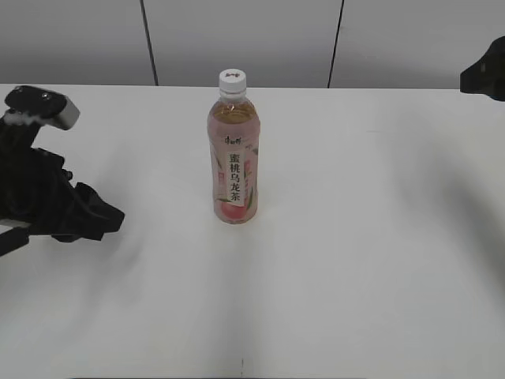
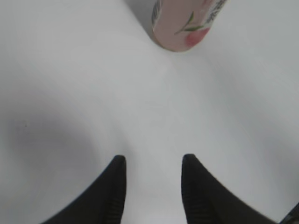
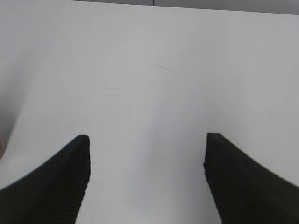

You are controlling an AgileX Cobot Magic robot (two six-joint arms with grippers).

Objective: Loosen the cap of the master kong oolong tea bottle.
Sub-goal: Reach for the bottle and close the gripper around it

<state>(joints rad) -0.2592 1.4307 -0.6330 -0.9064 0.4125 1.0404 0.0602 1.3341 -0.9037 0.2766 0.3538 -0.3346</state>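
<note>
The master kong oolong tea bottle [image 1: 233, 158] stands upright in the middle of the white table, its pink peach label facing me. The white cap [image 1: 232, 78] sits on its neck. My left gripper [image 1: 106, 217] is low at the left, well apart from the bottle; in the left wrist view it [image 2: 153, 161] is open and empty, with the bottle's base [image 2: 182, 25] ahead at the top edge. My right gripper [image 3: 147, 140] is open wide and empty over bare table; only a dark part of that arm [image 1: 485, 73] shows at the far right edge.
The white table [image 1: 355, 260] spreads all around the bottle. A grey panelled wall [image 1: 252, 39] runs behind its far edge.
</note>
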